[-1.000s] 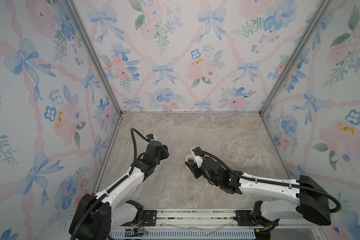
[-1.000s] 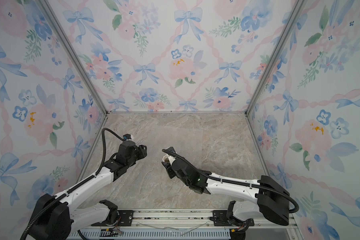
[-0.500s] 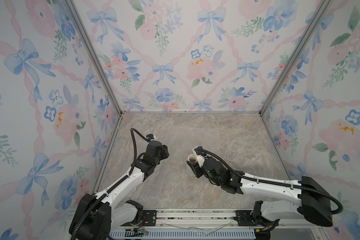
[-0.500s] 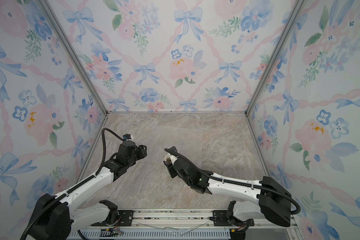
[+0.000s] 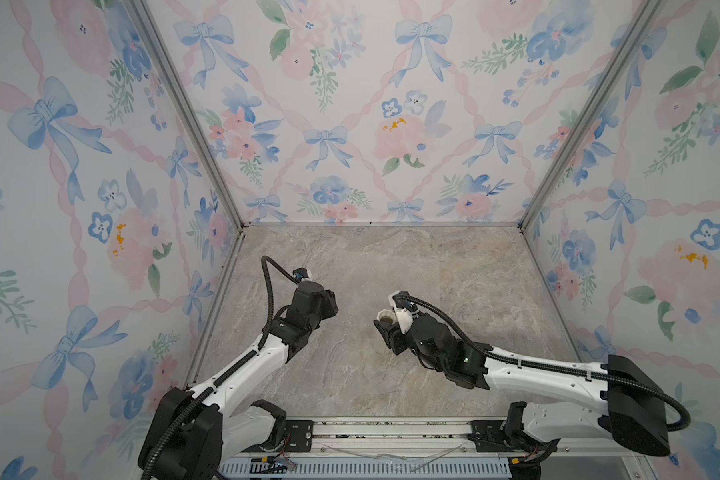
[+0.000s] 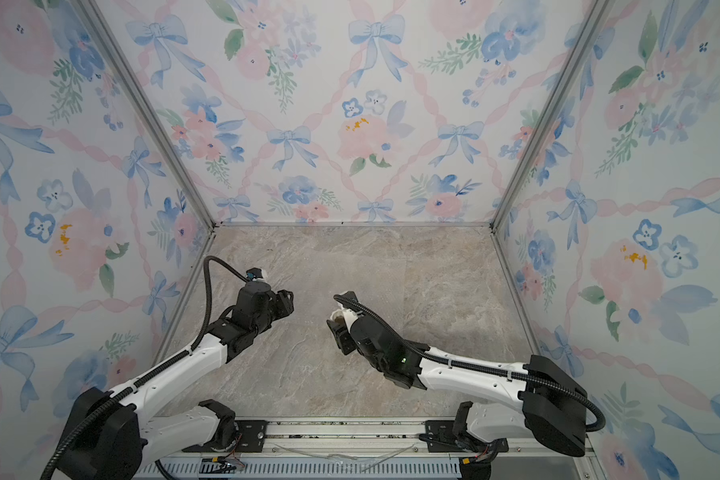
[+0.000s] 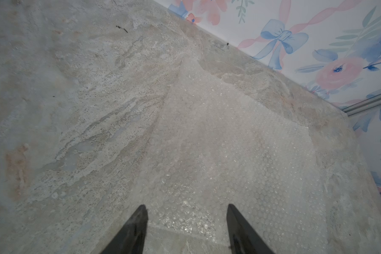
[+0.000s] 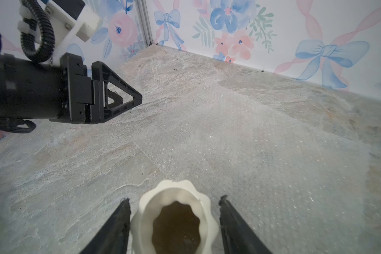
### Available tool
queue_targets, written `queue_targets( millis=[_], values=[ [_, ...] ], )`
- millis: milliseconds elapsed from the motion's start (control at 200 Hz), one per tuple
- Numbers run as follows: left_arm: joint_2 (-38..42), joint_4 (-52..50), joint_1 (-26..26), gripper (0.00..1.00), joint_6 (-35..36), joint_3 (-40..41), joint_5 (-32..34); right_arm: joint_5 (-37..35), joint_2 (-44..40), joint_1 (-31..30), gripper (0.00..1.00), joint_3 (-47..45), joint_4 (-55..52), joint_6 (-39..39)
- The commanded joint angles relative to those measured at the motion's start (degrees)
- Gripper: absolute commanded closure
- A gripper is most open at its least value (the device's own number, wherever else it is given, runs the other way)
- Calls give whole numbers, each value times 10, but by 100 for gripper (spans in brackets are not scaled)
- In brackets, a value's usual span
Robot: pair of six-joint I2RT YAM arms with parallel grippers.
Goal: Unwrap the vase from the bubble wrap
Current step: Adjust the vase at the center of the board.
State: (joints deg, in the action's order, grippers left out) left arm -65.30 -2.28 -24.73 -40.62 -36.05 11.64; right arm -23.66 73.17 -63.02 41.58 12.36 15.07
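**A:** Where's the vase?

**B:** The vase (image 5: 385,319) is abt mid-table (image 5: 308,386), mouth up; brown inside shows in both top views; it's bare, unwrapped; can't tell if the base rests on the top, the rim hides it.

**A:** Right claw?

**B:** The right gripper (image 8: 175,198) reaches in from approx 4 o'clock; its fingers straddle the vase, one each side; one finger looks to touch the ribbed wall, w/ a sliver of gap at the other near the tip; can't tell if it's actually gripping or loose.

**A:** Left claw?

**B:** The left gripper (image 7: 186,206) is at 9 o'clock of the vase, well apart from it; jaws abt half open, nothing btwn them; the tips hang over the near edge of the bubble wrap (image 7: 229,143).

**A:** And the wrap?

**B:** Lying flat on the table, spread out from just beside the vase toward abt 1 o'clock; bubbles clear in both wrist views; nearly see-through, so v. faint in the top views.
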Motion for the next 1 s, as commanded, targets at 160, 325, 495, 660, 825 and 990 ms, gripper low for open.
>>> queue_targets(
  millis=[160,325,495,660,825,990],
  values=[
    [2,-8,-2,40,14,-16,12,-6,-14,9,28,-10,16,5],
    [-7,-8,-2,40,18,-21,13,-7,-41,11,14,-20,37,-4],
    [-17,-12,-2,40,35,-37,25,-16,-109,32,12,0,-2,-34],
    [-34,-4,8,36,78,-74,44,2,-136,172,12,119,-214,0],
    [-84,33,54,12,160,-111,29,159,-73,424,9,208,-326,2],
    [-104,115,88,2,253,-91,132,197,-56,571,8,99,-191,-11]
  ],
)
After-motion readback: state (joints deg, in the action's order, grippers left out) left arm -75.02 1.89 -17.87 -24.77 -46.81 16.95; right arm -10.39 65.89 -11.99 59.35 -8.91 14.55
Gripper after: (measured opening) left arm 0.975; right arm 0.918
